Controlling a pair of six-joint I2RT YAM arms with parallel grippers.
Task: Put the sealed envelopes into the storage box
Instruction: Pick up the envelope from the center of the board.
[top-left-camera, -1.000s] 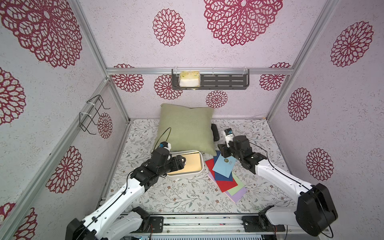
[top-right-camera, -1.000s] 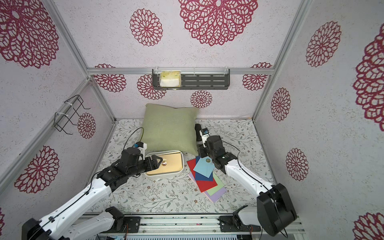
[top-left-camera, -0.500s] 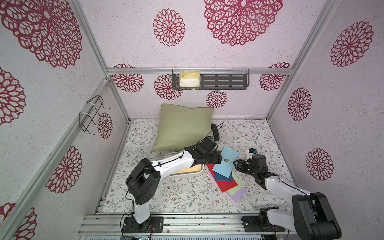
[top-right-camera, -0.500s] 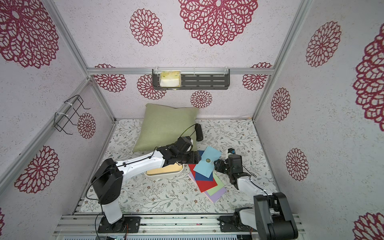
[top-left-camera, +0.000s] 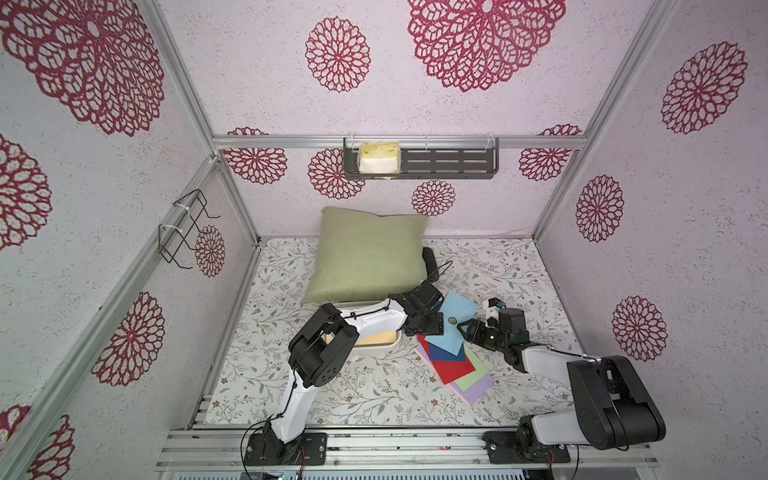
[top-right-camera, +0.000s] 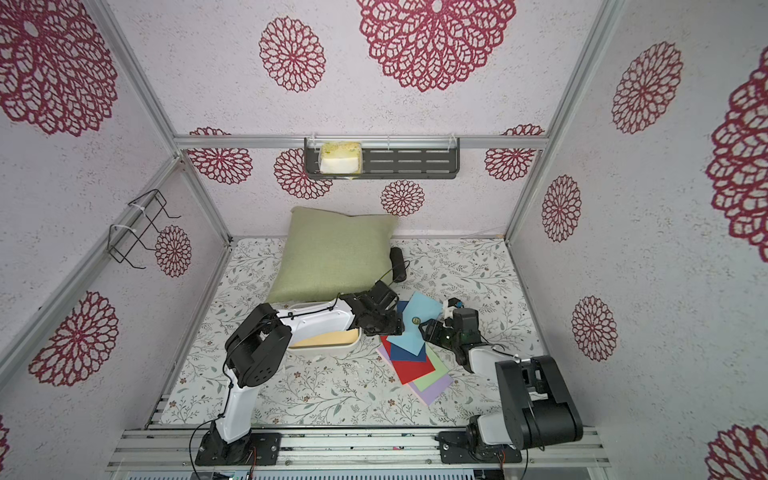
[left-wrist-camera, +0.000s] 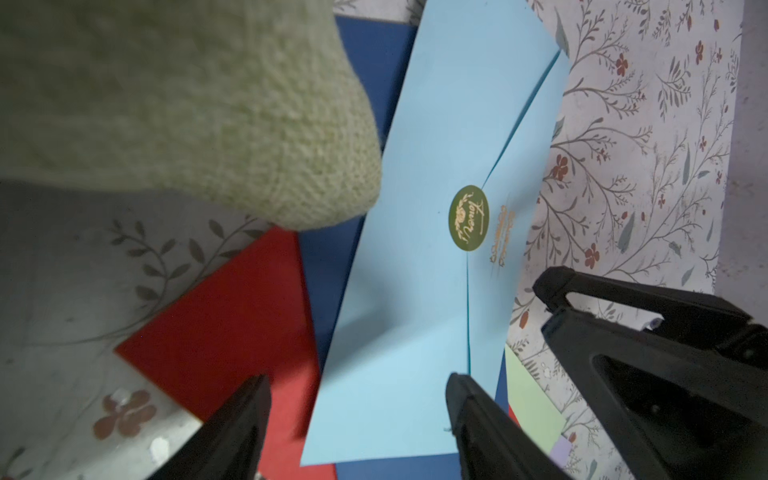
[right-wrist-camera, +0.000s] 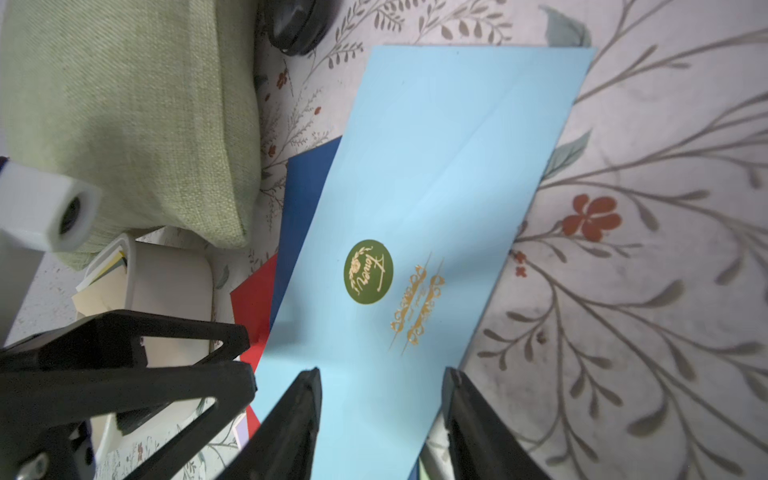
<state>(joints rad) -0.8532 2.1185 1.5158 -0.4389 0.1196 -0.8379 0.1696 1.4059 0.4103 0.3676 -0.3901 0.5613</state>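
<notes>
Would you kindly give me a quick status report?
Left gripper jaws open at light blue envelope. Right gripper opposite, grip unclear. Storage box holds cream envelope; green cushion crowds its rim.

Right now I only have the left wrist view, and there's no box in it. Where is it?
Observer: The box sits on the stack's left, at the pillow's front edge.
Operator: Is the way in clear from above?
Observer: No. In both top views your left forearm lies across it and covers most of the opening.
Operator: Anything inside?
Observer: Yes, a cream envelope lies in it.
</notes>
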